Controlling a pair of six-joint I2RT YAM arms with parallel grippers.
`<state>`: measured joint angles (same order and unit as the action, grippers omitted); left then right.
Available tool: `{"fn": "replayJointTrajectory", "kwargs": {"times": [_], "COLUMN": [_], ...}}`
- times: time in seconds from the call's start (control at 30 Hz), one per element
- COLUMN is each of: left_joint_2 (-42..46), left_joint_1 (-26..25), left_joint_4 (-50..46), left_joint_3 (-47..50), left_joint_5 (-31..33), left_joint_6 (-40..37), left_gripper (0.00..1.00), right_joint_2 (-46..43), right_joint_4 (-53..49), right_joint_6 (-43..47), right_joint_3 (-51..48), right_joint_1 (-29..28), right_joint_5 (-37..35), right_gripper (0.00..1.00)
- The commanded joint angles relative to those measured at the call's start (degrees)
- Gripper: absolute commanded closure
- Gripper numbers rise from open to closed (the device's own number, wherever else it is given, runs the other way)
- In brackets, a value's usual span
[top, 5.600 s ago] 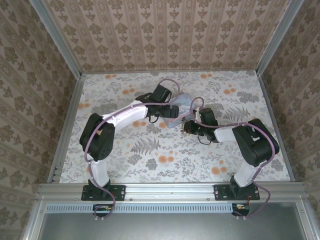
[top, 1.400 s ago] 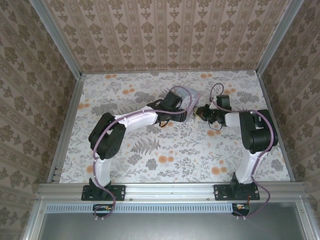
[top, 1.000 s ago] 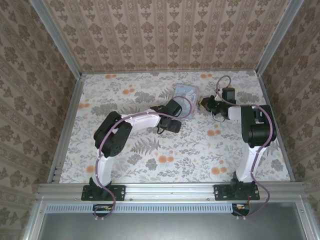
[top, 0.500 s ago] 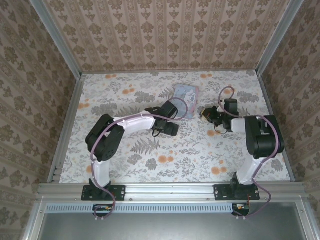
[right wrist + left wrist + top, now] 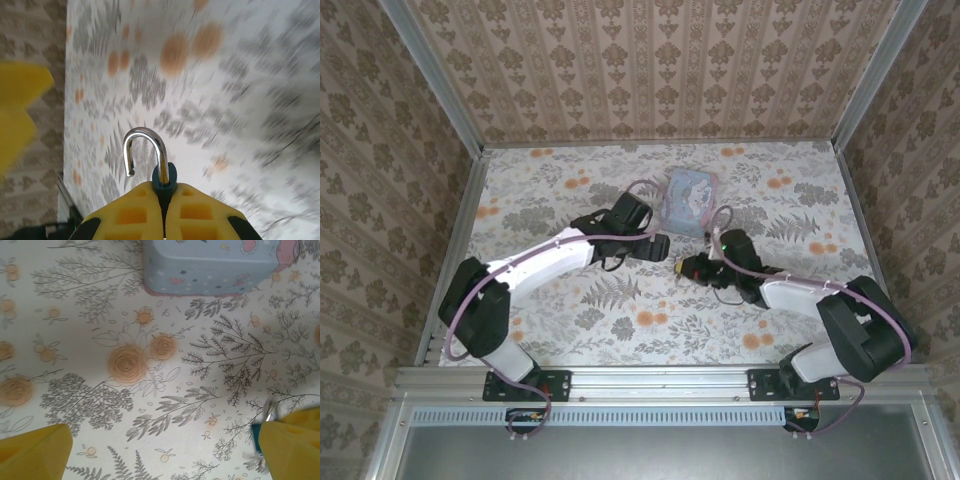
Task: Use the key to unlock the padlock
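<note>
On the left arm [image 5: 555, 252], folds at a dark joint low by the left edge and runs the long white forearm up and rightward over the flower-printed tabletop [image 5: 570, 180]. Ends in the left tool [image 5: 658, 243] near the middle, aimed right, just below and left of the pastel-blue cartoon-printed box [image 5: 688, 197], not touching it. From the left wrist, shows two yellow fingers [image 5: 32, 452] set far apart at the lower corners: wide, gripping nothing, with bare print between and the box lying ahead at the top edge. Catches a sliver of teal and bright metal [image 5: 269, 411] against the right-hand finger, too cropped to name.

On the right arm [image 5: 790, 292], climbs from the near-right base to a dark joint at the right, then doubles back leftward along a white forearm held low over the tabletop. Holds the right tool [image 5: 682, 268] close to the left tool, apart from it. Pinches the tiny blocky dark teal metal padlock [image 5: 164, 179] between yellow pads [image 5: 135, 215] pressed together, hiding all but the top of the body. Leaves the silver shackle [image 5: 162, 165] standing upright above the pads, one leg seated in the body, the other ending free in the air. Smears the tabletop behind into blur; cannot tell what the yellow shape [image 5: 20, 110] at the left edge of that view is.
</note>
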<state>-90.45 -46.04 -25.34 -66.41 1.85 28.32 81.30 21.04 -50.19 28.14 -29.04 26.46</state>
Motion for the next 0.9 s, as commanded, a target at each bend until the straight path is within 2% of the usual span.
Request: {"fn": "replayJointTrajectory", "kwargs": {"times": [0.0,0.1,0.2,0.27,0.33,0.47,0.57,0.67,0.77,0.87], "left_joint_2": [4.15,6.83,9.52,11.09,12.73,15.98,18.01,19.60,21.37,23.38], "left_joint_1": [1.59,2.96,4.63,5.62,6.62,8.35,9.74,11.17,12.70,15.50], "left_joint_4": [-0.77,-1.43,-2.12,-2.42,-2.98,-3.22,-3.37,-3.81,-4.28,-4.97], "left_joint_3": [2.02,3.30,4.85,5.88,6.95,9.25,10.67,11.47,12.12,12.59], "left_joint_5": [1.31,2.26,2.55,2.53,2.63,2.66,2.48,2.74,4.44,6.68], "left_joint_6": [1.98,2.40,2.86,3.06,3.31,3.85,4.12,3.87,3.54,2.90], "left_gripper": [0.02,0.00,0.00,0.00,0.00,0.00,0.00,0.00,0.00,0.00], "right_joint_2": [2.15,6.68,10.11,11.03,11.36,8.97,4.10,-2.66,-10.17,-15.98], "right_joint_4": [2.55,5.45,8.38,7.40,6.37,4.58,0.22,-5.70,-14.30,-21.71], "right_joint_6": [-3.73,-5.19,-6.48,-6.03,-5.47,-4.62,-2.85,-0.57,3.03,6.42], "right_joint_3": [-0.72,0.80,0.96,1.12,1.00,-0.66,-1.40,-1.21,0.79,3.93], "right_joint_1": [-5.81,-10.01,-10.77,-10.54,-9.63,-5.90,-2.22,1.43,5.35,10.18], "right_joint_5": [-4.73,-5.23,-5.23,-6.12,-6.42,-6.33,-5.67,-5.29,-5.27,-5.79], "right_gripper": [1.00,1.00,0.98,0.89,0.73,0.55,0.41,0.20,0.02,0.00]}}
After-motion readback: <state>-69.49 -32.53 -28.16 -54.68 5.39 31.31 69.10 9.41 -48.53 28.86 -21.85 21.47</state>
